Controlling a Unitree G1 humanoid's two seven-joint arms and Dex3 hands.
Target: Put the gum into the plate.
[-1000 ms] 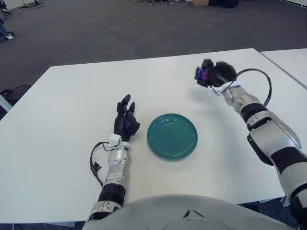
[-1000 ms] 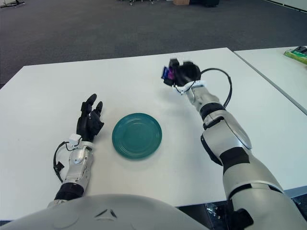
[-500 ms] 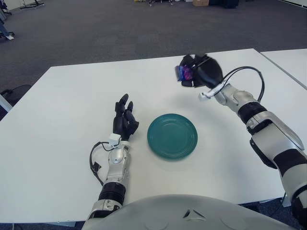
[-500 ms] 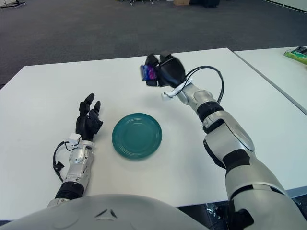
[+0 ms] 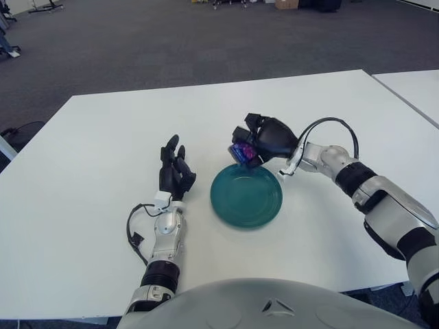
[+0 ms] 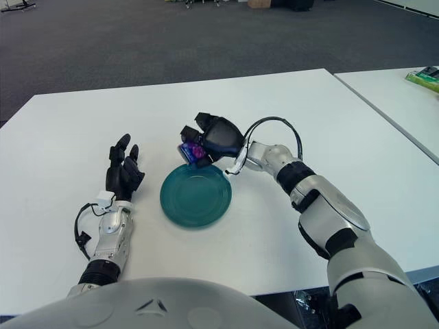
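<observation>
Swung in from the far right over the last second, down to the far rim of the plate (image 5: 246, 197). Means the carry is nearly done; only the release left. Right hand (image 5: 260, 140) curled tight around the gum (image 5: 241, 153), held just above that rim, not yet in the dish. Left hand (image 5: 175, 173) loosely spread, left of the plate over the worktop (image 5: 82, 171), holding nothing.
</observation>
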